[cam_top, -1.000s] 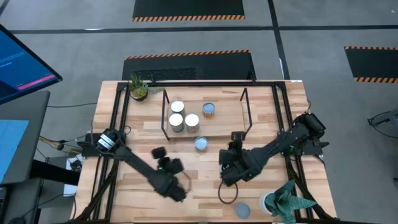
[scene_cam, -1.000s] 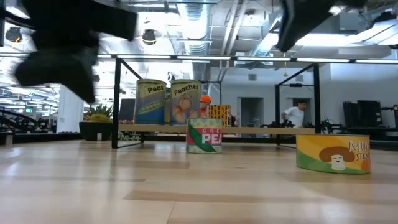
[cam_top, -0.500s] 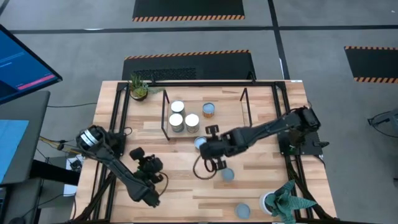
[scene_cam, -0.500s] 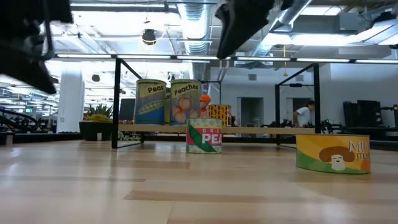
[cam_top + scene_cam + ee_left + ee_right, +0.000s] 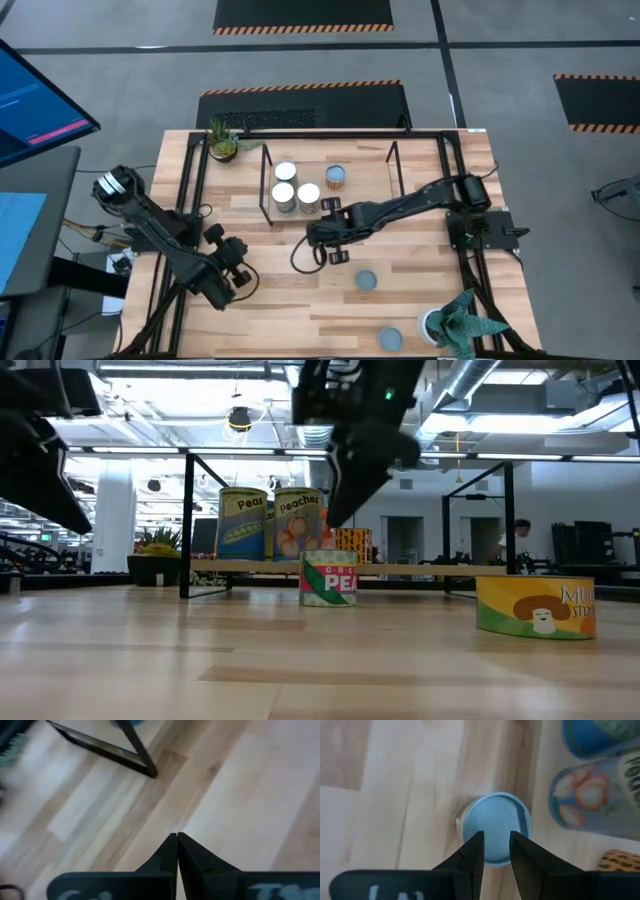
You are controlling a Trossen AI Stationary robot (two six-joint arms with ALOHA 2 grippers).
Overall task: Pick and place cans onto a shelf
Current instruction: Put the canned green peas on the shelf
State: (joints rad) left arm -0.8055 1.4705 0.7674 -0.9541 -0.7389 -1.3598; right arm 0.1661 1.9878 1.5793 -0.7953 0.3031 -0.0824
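Note:
My right gripper [image 5: 322, 236] hovers just in front of the shelf [image 5: 395, 185], right over a green-labelled can with a blue top [image 5: 495, 820], which stands on the table [image 5: 328, 578]. Its fingers are a little apart, narrower than the can, and stay clear above the can's top [image 5: 338, 510]. Several cans stand on the shelf board, among them three white-topped ones [image 5: 286, 172] [image 5: 309, 196]. A mushroom-labelled can [image 5: 367, 281] and another can [image 5: 389, 338] stand on the table toward the near edge. My left gripper [image 5: 238, 262] is shut and empty at the near left [image 5: 177, 835].
Small potted plants stand at the far left [image 5: 222, 140] and near right [image 5: 460, 320] corners. A black frame [image 5: 195, 200] edges the table. The shelf's right half [image 5: 370, 185] is bare board. Bare wood lies between the two grippers.
My right gripper has swung from the near middle toward the table's far left, stopping over the can in front of the shelf; the can near the middle that the arm covered now shows. My left gripper has drawn back toward the table's left edge.

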